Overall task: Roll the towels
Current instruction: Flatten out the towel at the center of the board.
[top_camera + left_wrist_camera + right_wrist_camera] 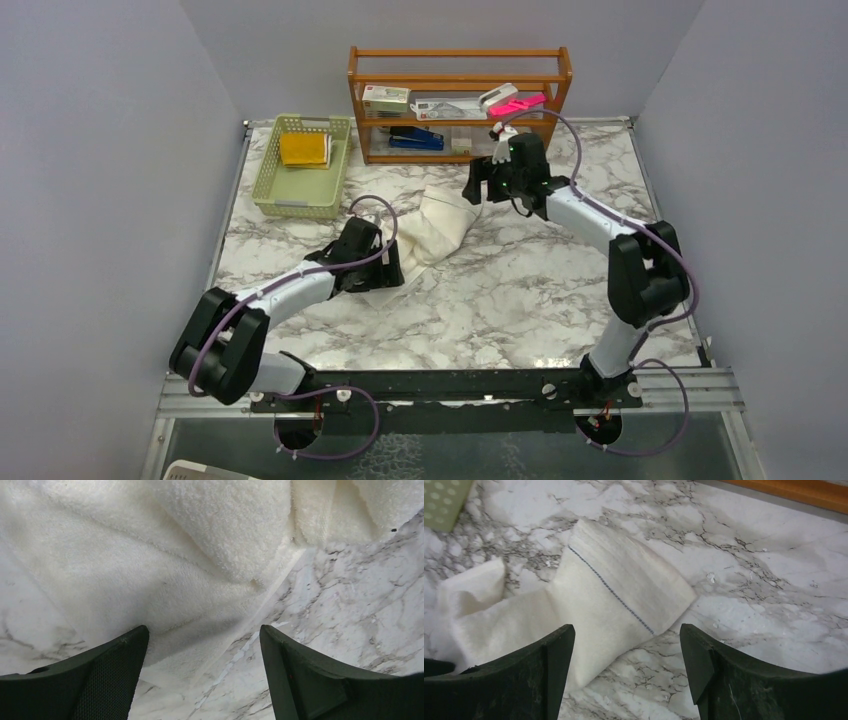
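Left tool (202, 630) and right tool (626, 627) both spread wide, empty, over surface (520, 290). Crumpled cream towel (440, 225) lying between them; in basket (275, 195) at back left, folded yellow towel (303, 148). Flatten cream towel first, then pinch one edge squarely and roll tight.

The large towel (437, 228) lies on the table (560, 300), my left gripper (202, 628) over its near-left end, my right gripper (626, 626) at its far-right end. Behind-left of it, the basket (295, 208) holds the small towel (303, 149); behind it stands the shelf (460, 52).
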Controlling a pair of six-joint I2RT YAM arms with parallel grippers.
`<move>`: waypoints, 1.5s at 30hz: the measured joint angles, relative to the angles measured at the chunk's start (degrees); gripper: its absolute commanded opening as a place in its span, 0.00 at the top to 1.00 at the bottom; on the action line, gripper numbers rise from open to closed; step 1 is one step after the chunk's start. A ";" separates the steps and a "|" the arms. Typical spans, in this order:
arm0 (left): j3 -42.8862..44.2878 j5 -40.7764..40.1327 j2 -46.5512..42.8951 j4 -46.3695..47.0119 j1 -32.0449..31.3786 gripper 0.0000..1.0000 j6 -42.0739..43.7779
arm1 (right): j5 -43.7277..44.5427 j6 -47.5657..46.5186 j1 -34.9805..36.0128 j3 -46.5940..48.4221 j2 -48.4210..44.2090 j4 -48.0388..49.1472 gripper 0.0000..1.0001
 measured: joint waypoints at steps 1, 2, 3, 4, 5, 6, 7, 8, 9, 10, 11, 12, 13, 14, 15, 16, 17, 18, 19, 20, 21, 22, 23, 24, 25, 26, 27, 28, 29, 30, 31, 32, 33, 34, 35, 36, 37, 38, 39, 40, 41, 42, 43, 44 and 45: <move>-0.20 -0.35 -0.70 -1.14 0.15 0.14 0.15 | 0.28 -0.11 0.17 0.85 1.90 0.07 0.27; -0.61 -0.79 -1.70 -2.58 0.35 0.14 0.28 | 0.55 -0.17 0.26 1.95 4.04 0.04 0.29; -0.96 -1.03 -2.49 -3.65 0.46 0.14 0.37 | 0.83 -0.24 0.39 3.04 6.38 0.02 0.32; -1.22 -1.11 -3.10 -4.44 0.46 0.14 0.39 | 1.16 -0.39 0.50 4.15 8.66 -0.13 0.34; -1.57 -1.27 -3.85 -5.20 0.52 0.14 0.37 | 1.42 -0.59 0.57 5.16 10.80 -0.33 0.38; -1.81 -1.38 -4.33 -5.73 0.55 0.14 0.35 | 1.64 -0.81 0.57 6.10 12.81 -0.55 0.42; -1.97 -1.46 -4.59 -6.08 0.57 0.14 0.28 | 1.79 -1.14 0.59 6.93 14.67 -0.81 0.46; -2.05 -1.51 -4.81 -6.38 0.57 0.14 0.17 | 1.95 -1.42 0.59 7.52 16.11 -0.94 0.48; -2.08 -1.55 -4.94 -6.62 0.57 0.14 0.11 | 2.29 -1.75 0.59 8.13 17.29 -1.29 0.51; -2.10 -1.57 -5.03 -6.78 0.57 0.14 0.02 | 2.82 -2.12 0.68 8.68 18.27 -1.68 0.53; -2.10 -1.62 -5.07 -6.88 0.57 0.14 0.00 | 3.45 -2.56 0.90 9.29 19.10 -2.12 0.61; -2.10 -1.66 -5.07 -6.95 0.57 0.14 -0.02 | 4.17 -3.02 1.01 9.84 19.76 -2.47 0.74; -2.10 -1.68 -5.07 -6.95 0.57 0.14 -0.02 | 4.90 -3.41 1.01 10.19 20.17 -2.71 0.89; -2.10 -1.70 -5.07 -6.95 0.57 0.14 -0.02 | 5.66 -4.02 1.07 10.36 20.39 -2.93 0.98; -2.10 -1.70 -5.07 -6.97 0.57 0.14 0.00 | 6.62 -4.44 1.11 10.38 20.41 -3.17 0.99; -2.10 -1.70 -5.07 -6.99 0.57 0.14 0.02 | 7.85 -4.46 1.20 10.36 20.41 -3.52 0.99; -2.08 -1.70 -5.07 -7.04 0.57 0.14 0.02 | 8.94 -4.63 1.25 10.32 20.41 -3.69 0.99; -1.95 -1.70 -5.05 -7.30 0.57 0.14 0.07 | 9.77 -4.68 1.27 10.10 20.41 -3.61 0.99; -1.75 -1.70 -4.94 -7.69 0.57 0.14 0.17 | 10.54 -4.61 1.27 9.62 20.35 -3.13 0.99; -1.55 -1.70 -4.81 -8.02 0.57 0.14 0.22 | 11.02 -4.48 1.07 8.79 19.98 -2.19 0.99; -1.29 -1.70 -4.59 -8.35 0.57 0.14 0.31 | 11.08 -4.04 0.98 7.43 19.32 -0.92 0.99; -1.01 -1.70 -4.37 -8.66 0.57 0.14 0.42 | 10.58 -3.39 0.63 5.40 18.16 0.57 0.99; -0.66 -1.68 -4.17 -9.07 0.63 0.14 0.50 | 9.33 -2.49 -0.15 2.62 16.55 1.88 0.99; -0.22 -1.66 -3.96 -9.55 0.81 0.14 0.66 | 7.43 -1.18 -1.57 -0.68 14.34 2.91 0.99; 0.24 -1.66 -3.80 -10.03 0.96 0.14 0.85 | 5.57 0.26 -3.63 -3.76 12.09 3.30 0.99; 0.61 -1.62 -3.76 -10.32 1.20 0.14 1.01 | 4.00 1.53 -6.14 -6.45 10.03 3.56 0.99; 0.98 -1.53 -3.76 -10.54 1.51 0.14 1.18 | 2.84 3.02 -8.90 -8.81 8.13 4.00 1.00; 1.36 -1.38 -3.76 -10.80 1.99 0.14 1.33 | 1.90 4.79 -11.87 -11.17 6.10 4.72 1.00; 1.55 -1.16 -3.76 -10.82 2.45 0.14 1.51 | 1.49 6.82 -14.62 -13.86 3.67 6.03 1.00; 1.62 -0.87 -3.76 -10.82 2.97 0.14 1.64 | 1.11 9.77 -17.57 -16.92 0.76 7.87 0.99; 1.62 -0.66 -3.76 -10.95 3.52 0.14 1.88 | 1.05 12.68 -20.20 -20.37 -2.73 10.05 0.99; 1.62 -0.46 -3.76 -11.17 4.00 0.14 2.10 | 1.11 15.28 -22.32 -23.71 -6.51 11.72 0.99; 1.64 -0.31 -3.76 -11.43 4.55 0.14 2.47 | 1.51 17.64 -23.47 -26.60 -10.43 13.53 0.99; 1.64 -0.20 -3.76 -11.45 4.92 0.14 2.73 | 1.75 19.63 -23.69 -28.57 -13.84 14.51 0.99; 1.75 0.07 -3.76 -11.67 5.51 0.14 3.17 | 1.75 21.09 -23.39 -29.79 -16.79 15.28 0.99; 2.01 0.33 -3.76 -12.07 5.97 0.14 3.69 | 1.75 21.94 -22.99 -30.21 -19.02 16.00 0.90; 2.45 0.66 -3.76 -12.35 6.43 0.14 4.22 | 1.55 22.38 -22.69 -30.14 -20.59 17.09 0.68; 2.84 0.85 -3.76 -12.46 6.69 0.14 4.61 | 1.11 22.38 -22.27 -29.73 -21.38 18.14 0.50; 3.54 1.09 -3.76 -12.81 7.02 0.14 5.14 | 0.66 22.23 -21.46 -28.79 -21.44 18.38 0.38; 4.33 1.27 -3.76 -13.16 7.32 0.14 5.57 | 0.85 21.18 -20.44 -27.08 -20.57 17.73 0.30; 5.57 1.57 -3.76 -13.68 7.65 0.14 6.14 | 1.75 19.45 -18.80 -24.41 -18.69 16.15 0.27; 6.67 1.77 -3.80 -13.88 7.85 0.14 6.51 | 3.02 17.77 -16.31 -21.11 -16.04 14.47 0.26; 7.45 1.99 -3.80 -14.01 8.02 0.14 6.73 | 4.44 16.00 -13.22 -17.70 -12.83 12.92 0.26; 8.44 2.21 -3.96 -14.19 8.17 0.14 7.08 | 5.55 14.64 -9.97 -14.75 -9.55 11.87 0.27; 9.20 2.38 -4.20 -14.32 8.41 0.14 7.39 | 6.45 13.49 -6.80 -12.59 -6.43 11.15 0.27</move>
